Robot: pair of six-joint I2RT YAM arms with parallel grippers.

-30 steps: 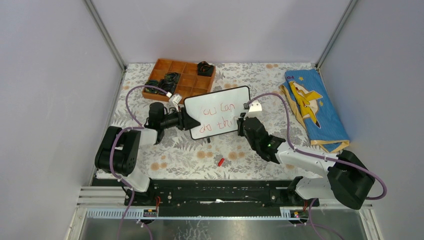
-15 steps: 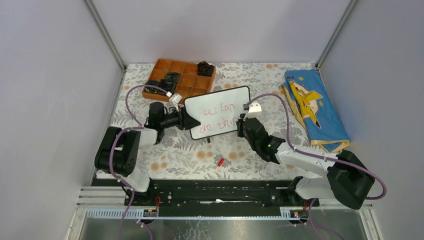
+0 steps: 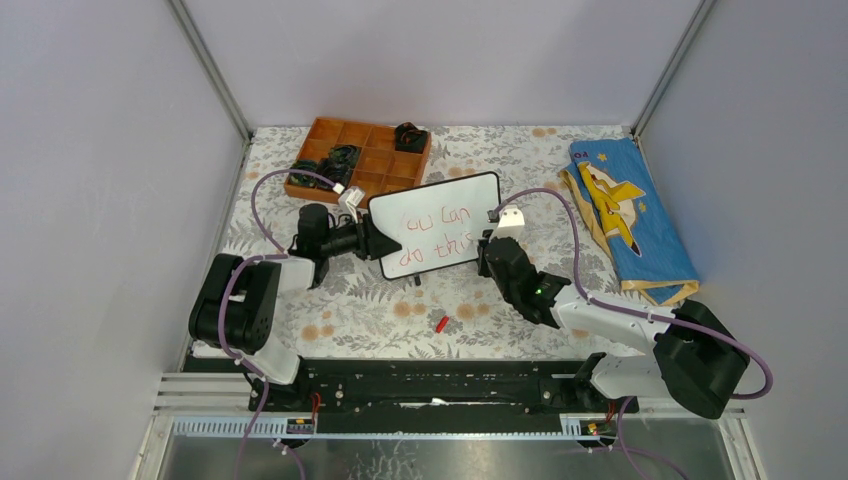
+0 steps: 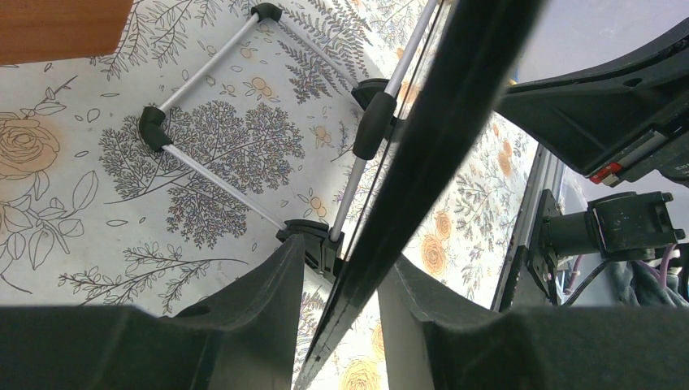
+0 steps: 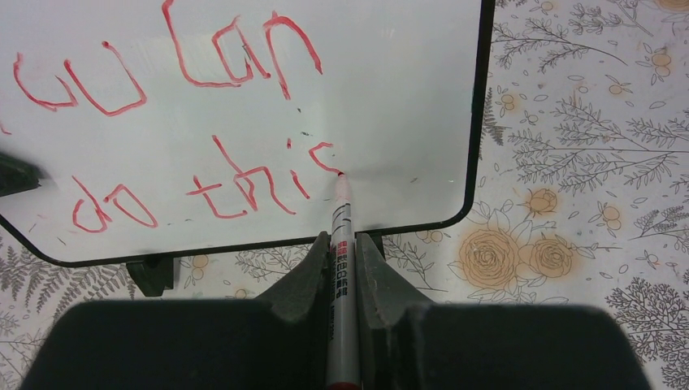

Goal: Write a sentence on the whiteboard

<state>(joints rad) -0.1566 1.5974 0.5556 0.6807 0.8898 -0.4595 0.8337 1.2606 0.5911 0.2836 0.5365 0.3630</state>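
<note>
The whiteboard [image 3: 445,205] stands tilted on its black feet at mid table. My left gripper [image 3: 378,240] is part open around its left edge; in the left wrist view the black frame [image 4: 439,138] runs between the fingers of that gripper [image 4: 348,256]. The sentence [image 3: 432,232] in red reads "you can / do this" [image 5: 236,172]. My right gripper [image 3: 487,250] is shut on a white marker [image 5: 341,223], held straight between its fingers [image 5: 313,268]. The red tip touches the whiteboard [image 5: 390,89] at the end of the "s".
A red marker cap [image 3: 441,323] lies on the floral cloth in front of the board. An orange compartment tray [image 3: 375,125] with dark parts stands behind the left arm. A folded blue cloth [image 3: 630,215] lies at the right. The board's thin stand legs [image 4: 211,175] show beneath it.
The right gripper has shifted slightly right with the marker, and the last letter "s" of "this" has appeared. The left gripper and the board have stayed still.
</note>
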